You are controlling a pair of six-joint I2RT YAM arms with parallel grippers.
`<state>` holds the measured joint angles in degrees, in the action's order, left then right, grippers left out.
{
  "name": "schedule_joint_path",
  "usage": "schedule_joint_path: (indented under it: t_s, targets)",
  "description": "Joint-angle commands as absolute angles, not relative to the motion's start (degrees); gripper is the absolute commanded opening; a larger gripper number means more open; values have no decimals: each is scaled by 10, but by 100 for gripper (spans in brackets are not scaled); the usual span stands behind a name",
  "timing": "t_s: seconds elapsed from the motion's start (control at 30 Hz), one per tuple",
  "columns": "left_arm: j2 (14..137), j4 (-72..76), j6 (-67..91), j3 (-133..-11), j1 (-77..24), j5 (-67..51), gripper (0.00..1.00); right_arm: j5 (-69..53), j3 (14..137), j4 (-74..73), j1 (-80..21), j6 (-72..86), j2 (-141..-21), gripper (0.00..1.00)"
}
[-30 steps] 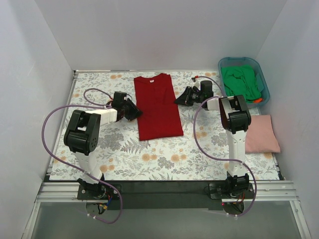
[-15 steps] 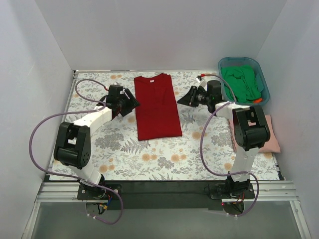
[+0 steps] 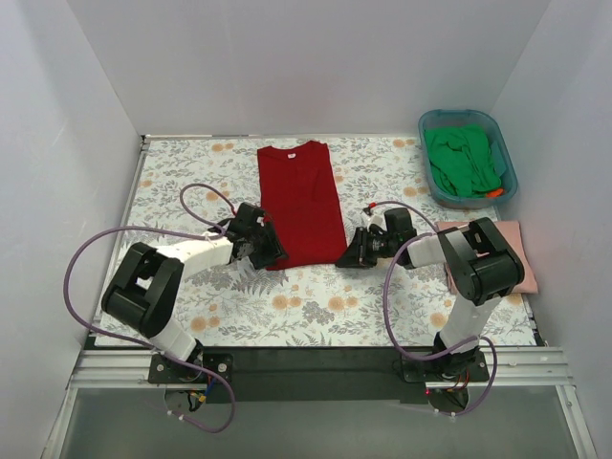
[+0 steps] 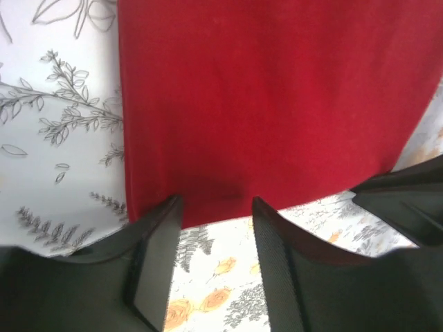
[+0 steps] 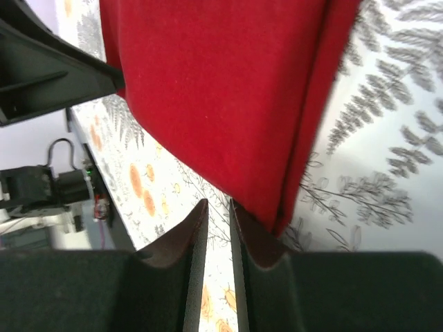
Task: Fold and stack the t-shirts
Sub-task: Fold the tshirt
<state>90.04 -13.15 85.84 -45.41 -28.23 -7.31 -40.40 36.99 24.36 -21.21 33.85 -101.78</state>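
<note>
i'm dropping both arms from the deep red t-shirt's (image 3: 301, 206) sides to its lower hem, mid-frame: left gripper (image 4: 214, 207) half open at the hem, right gripper (image 5: 216, 207) barely parted beside the corner, neither gripping yet, readying the fold.

You have a floral table cover (image 3: 316, 306) spread across the whole work area. At two o'clock on it sits a teal tub (image 3: 507, 153), a small orange bit (image 3: 494, 192) showing at its near edge.
</note>
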Motion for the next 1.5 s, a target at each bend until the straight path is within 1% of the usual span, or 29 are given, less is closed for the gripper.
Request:
schedule_joint_path:
  t_s: [0.0, 0.03, 0.1, 0.23, 0.27, 0.37, 0.47, 0.6, 0.73, 0.87, 1.07, 1.2, 1.33, 1.4, 1.43, 1.47]
  targets:
    - [949, -146, 866, -453, -279, -73, 42, -392, 347, 258, -176, 316, -1048, 26]
    - [955, -162, 868, -455, -279, -70, 37, -394, 342, 258, -171, 313, -1052, 26]
    - [951, -177, 875, -451, -279, -65, 34, -404, 326, 256, -164, 309, -1045, 26]
    - [906, -211, 882, -432, -279, -58, 34, -412, 312, 240, -163, 307, -982, 26]
    - [895, -216, 883, -430, -279, -58, 36, -414, 314, 233, -164, 308, -970, 26]
    - [853, -228, 884, -417, -280, -51, 36, -411, 342, 214, -163, 314, -926, 26]
    - [843, -236, 885, -408, -280, -48, 36, -410, 393, 206, -165, 326, -913, 27]
    - [845, -236, 885, -405, -280, -52, 37, -397, 481, 207, -171, 337, -955, 26]
    - [839, -238, 884, -406, -280, -63, 37, -389, 581, 209, -184, 349, -1053, 26]
    - [826, -246, 886, -399, -280, -64, 37, -395, 634, 213, -189, 354, -1129, 27]
    - [809, -254, 892, -383, -279, -77, 37, -406, 662, 212, -182, 343, -1218, 26]
    - [798, -267, 893, -383, -280, -81, 37, -397, 634, 210, -157, 324, -1226, 26]
    - [791, -269, 888, -390, -279, -114, 38, -406, 630, 204, -140, 316, -1193, 26]
    - [781, -273, 887, -396, -279, -117, 42, -410, 635, 187, -141, 304, -1173, 27]
    - [775, -277, 888, -409, -279, -115, 46, -412, 640, 161, -142, 291, -1149, 26]
    - [762, -281, 889, -414, -279, -112, 48, -413, 638, 151, -143, 284, -1136, 27]
